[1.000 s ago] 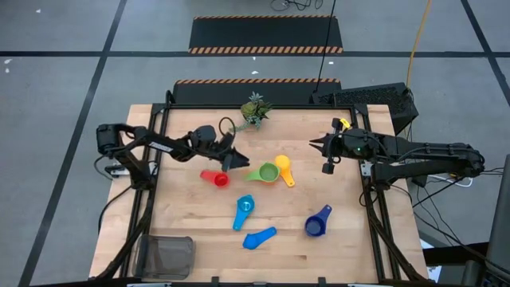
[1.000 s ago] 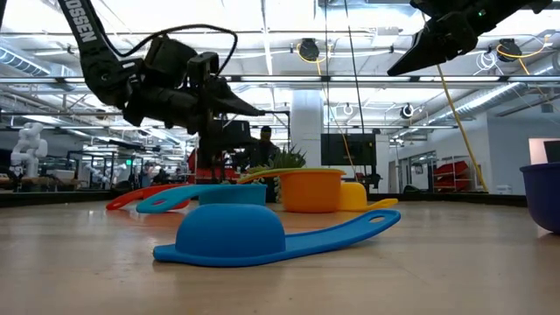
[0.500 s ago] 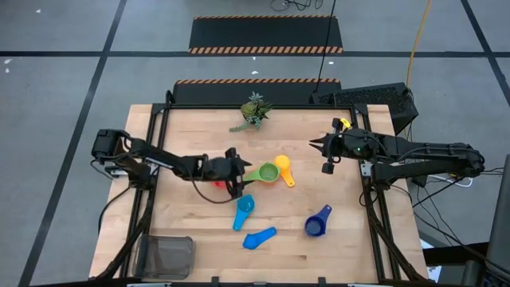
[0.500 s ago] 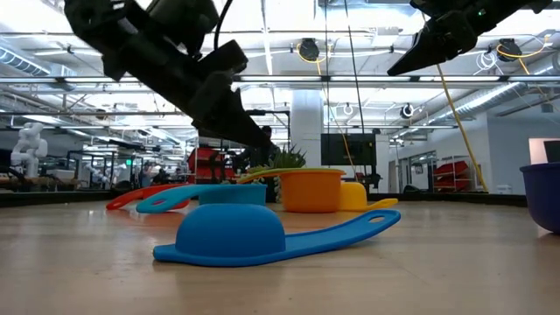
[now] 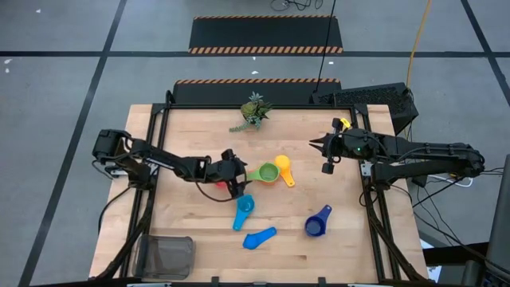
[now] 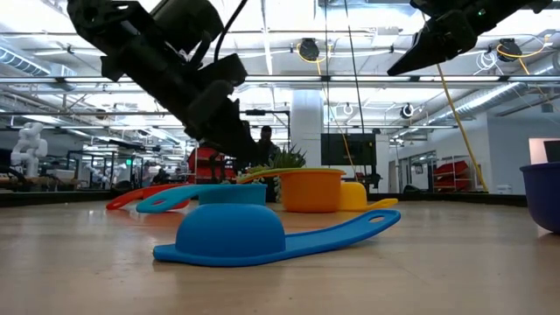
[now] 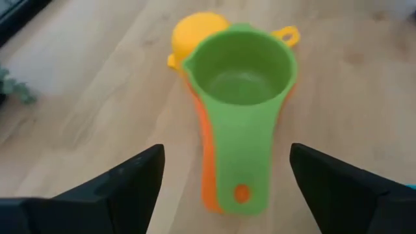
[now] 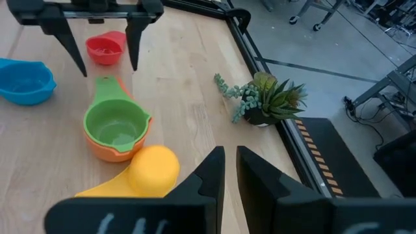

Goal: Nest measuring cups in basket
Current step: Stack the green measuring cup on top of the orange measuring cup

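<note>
The green cup (image 5: 268,172) sits nested in the orange cup (image 7: 207,162), with the yellow cup (image 5: 284,166) touching them on the far-right side. My left gripper (image 5: 239,182) is open and low over the table, its fingers standing either side of the green cup's handle (image 7: 240,175) without touching it. The red cup (image 8: 106,47) lies just behind those fingers. Light blue (image 5: 245,209), blue (image 5: 259,237) and dark blue (image 5: 317,223) cups lie nearer the table's near edge. The mesh basket (image 5: 167,255) stands at the near left corner. My right gripper (image 5: 325,155) hovers shut, high near the right edge.
A small potted plant (image 5: 253,112) stands at the far edge, mid-table. The blue cup (image 6: 232,232) lies upside down. Bare wood lies between the cups and the basket, and between the cups and the right arm. Black frame rails run along the table's left and right sides.
My left gripper has moved from beside the red cup toward the near edge and to the right, dropping lower and tipping its fingers down, until it straddles the green cup's handle. The cups have stayed where they were.
</note>
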